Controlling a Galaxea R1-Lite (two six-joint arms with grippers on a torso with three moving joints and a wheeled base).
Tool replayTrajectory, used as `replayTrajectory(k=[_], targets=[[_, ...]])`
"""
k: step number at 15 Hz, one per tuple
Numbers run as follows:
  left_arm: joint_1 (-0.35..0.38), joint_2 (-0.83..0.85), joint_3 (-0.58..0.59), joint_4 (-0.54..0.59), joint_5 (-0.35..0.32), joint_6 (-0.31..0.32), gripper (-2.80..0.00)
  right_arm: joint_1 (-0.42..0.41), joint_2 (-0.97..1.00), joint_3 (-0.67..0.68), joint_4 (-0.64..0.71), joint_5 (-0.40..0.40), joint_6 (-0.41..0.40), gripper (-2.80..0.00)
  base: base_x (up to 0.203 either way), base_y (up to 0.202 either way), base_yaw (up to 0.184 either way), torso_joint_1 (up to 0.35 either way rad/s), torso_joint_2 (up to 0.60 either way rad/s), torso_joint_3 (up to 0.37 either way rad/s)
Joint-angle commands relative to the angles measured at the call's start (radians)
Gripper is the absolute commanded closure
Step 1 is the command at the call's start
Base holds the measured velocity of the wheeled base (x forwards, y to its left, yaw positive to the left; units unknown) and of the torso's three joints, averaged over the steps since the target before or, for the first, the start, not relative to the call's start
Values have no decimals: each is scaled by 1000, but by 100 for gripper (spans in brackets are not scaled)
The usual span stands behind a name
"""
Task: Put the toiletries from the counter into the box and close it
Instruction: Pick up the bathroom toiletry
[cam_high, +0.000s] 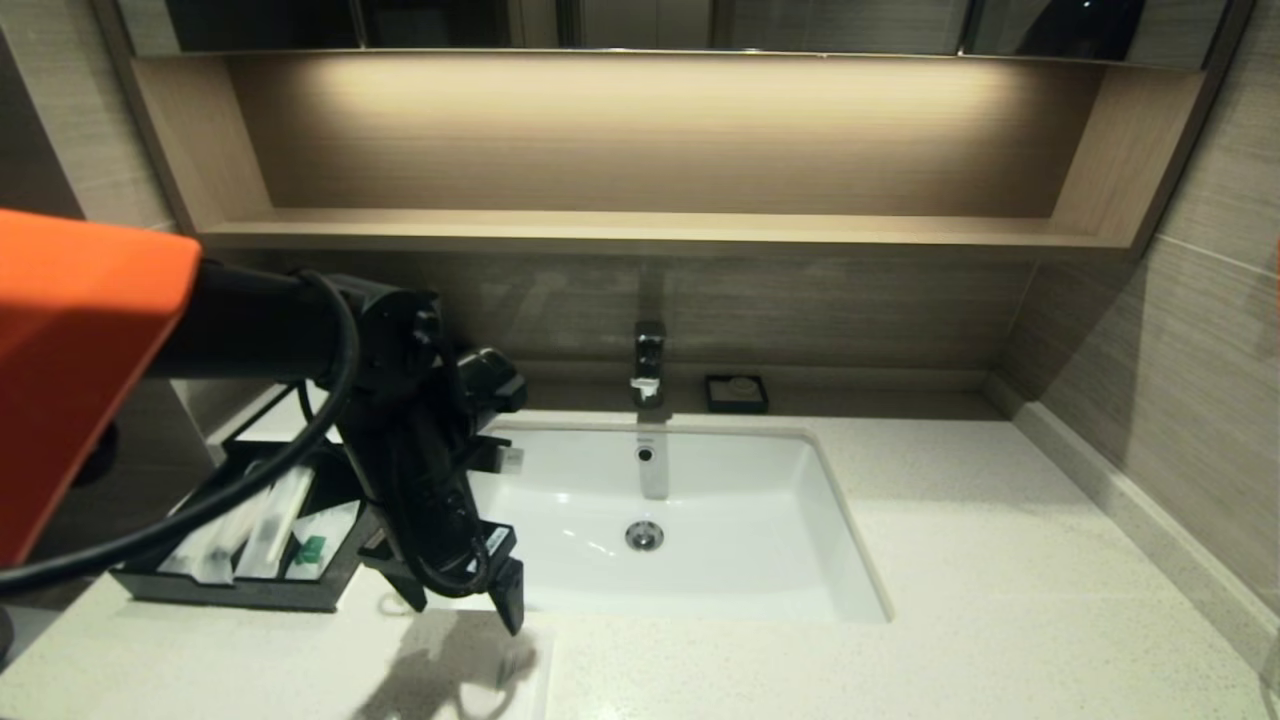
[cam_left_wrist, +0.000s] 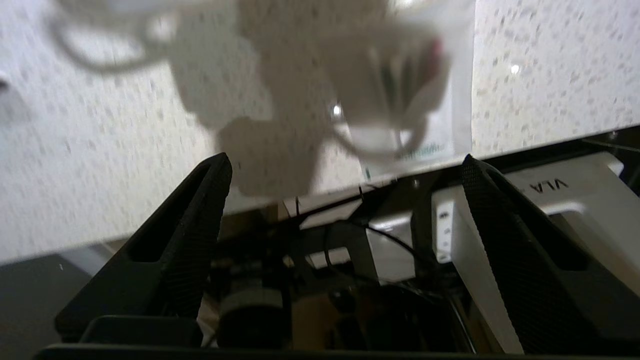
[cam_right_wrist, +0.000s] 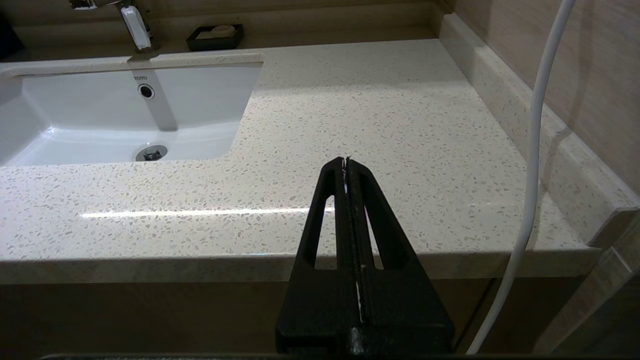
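My left gripper (cam_high: 460, 610) hangs fingers-down over the front of the cream speckled counter (cam_high: 1000, 560), near the sink's front left corner. It is open wide (cam_left_wrist: 344, 160) with nothing between its fingers. A clear-wrapped packet with green print (cam_high: 525, 670) lies flat on the counter just beneath it, partly in the gripper's shadow (cam_left_wrist: 430, 120). The black box (cam_high: 230, 590) stands open at the far left. In it lie long thin packets (cam_high: 265, 520) and a green-marked sachet (cam_high: 312, 548). My right gripper (cam_right_wrist: 345, 160) is shut and empty, off the counter's front edge at the right.
The white sink (cam_high: 800, 520) is set mid-counter, with a faucet (cam_high: 648, 365) and a small black soap dish (cam_high: 736, 393) behind it. A wooden wall shelf (cam_high: 640, 235) runs above. A white cable (cam_right_wrist: 535, 150) hangs beside the right gripper.
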Motion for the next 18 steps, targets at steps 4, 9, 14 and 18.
replayTrajectory(k=[4,9,14,18], targets=[[-38,-38,15,183,-3,-109,-280,0,2,0,-1,0,0,0,0,0,0,0,0,0],[-117,-50,72,-95,-5,-242,-280,0,1,0,-1,0,0,0,0,0,0,0,0,0],[-187,-32,172,-207,8,-344,-280,0,2,0,-1,0,0,0,0,0,0,0,0,0],[-201,-24,176,-144,27,-448,-280,0,1,0,0,0,0,0,0,0,0,0,0,0]])
